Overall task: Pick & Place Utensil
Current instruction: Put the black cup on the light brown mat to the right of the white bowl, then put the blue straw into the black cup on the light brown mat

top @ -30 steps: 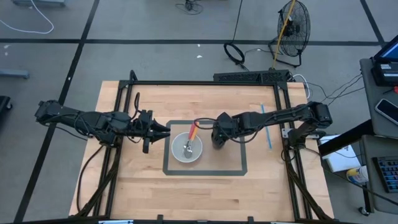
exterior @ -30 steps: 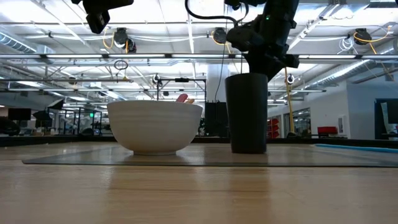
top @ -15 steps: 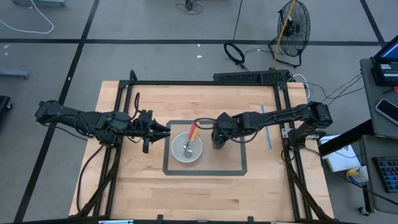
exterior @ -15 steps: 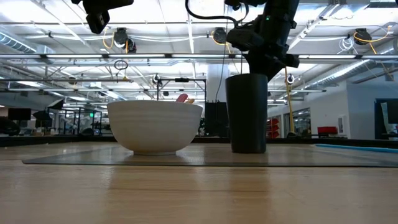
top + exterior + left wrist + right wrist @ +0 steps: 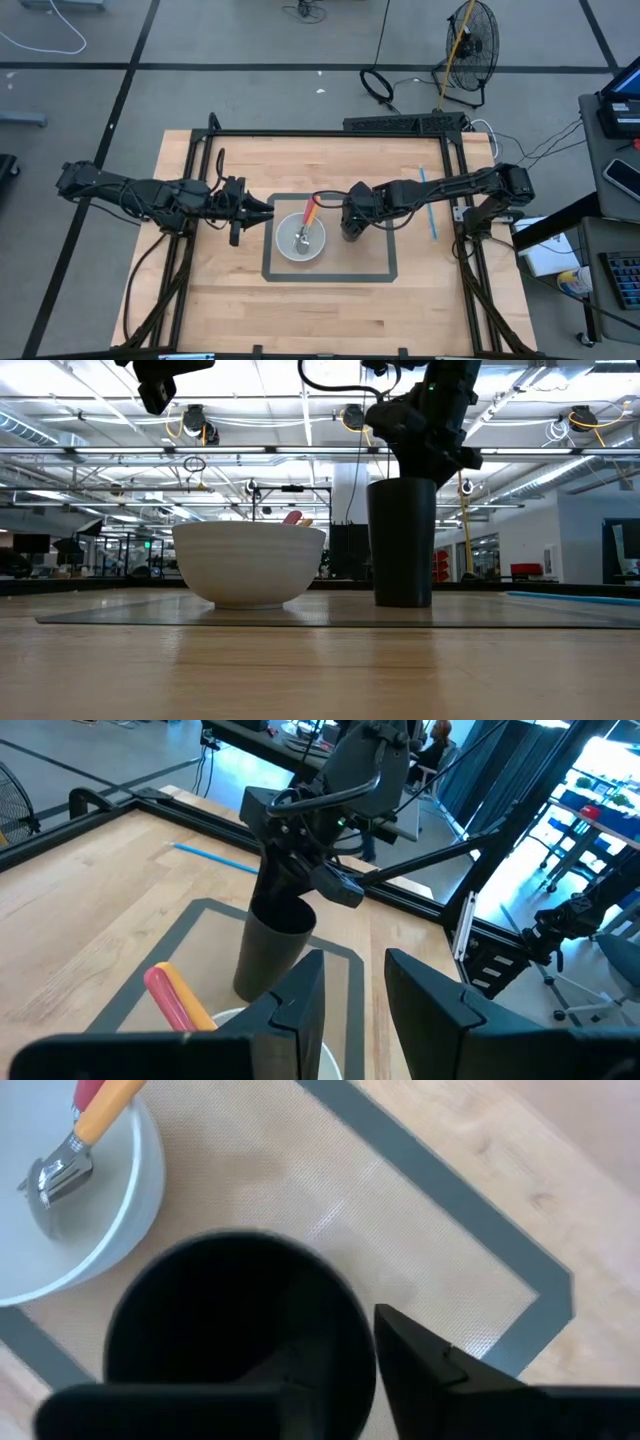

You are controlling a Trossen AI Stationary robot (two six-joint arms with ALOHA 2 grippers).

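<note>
A white bowl (image 5: 290, 252) and a black cup (image 5: 403, 540) stand side by side on the grey-bordered mat (image 5: 380, 262). The utensil (image 5: 310, 215), with a metal head and an orange-and-red handle, lies in the bowl. Its head (image 5: 55, 1170) is on the bottom and its handle leans on the far rim. My right gripper (image 5: 345, 1350) comes down over the cup's rim, open, one finger inside and one outside. My left gripper (image 5: 350, 965) hovers open and level, left of the bowl and above the table. My right gripper stands astride the cup's rim (image 5: 355, 1330) from above, slanting down, its outer finger (image 5: 420, 1360) close beside the wall. The inner finger is lost in the dark inside, so I cannot tell whether either finger touches. The cup stands upright with its base on the mat.
A thin blue stick (image 5: 428, 205) lies on the wood to the right of the mat. Black rails (image 5: 330, 133) frame the table's far and side edges. Bare wood lies between the mat and the near edge.
The black cup has shifted slightly toward the table's right on the mat and still stands upright. Both arms have kept their places.
</note>
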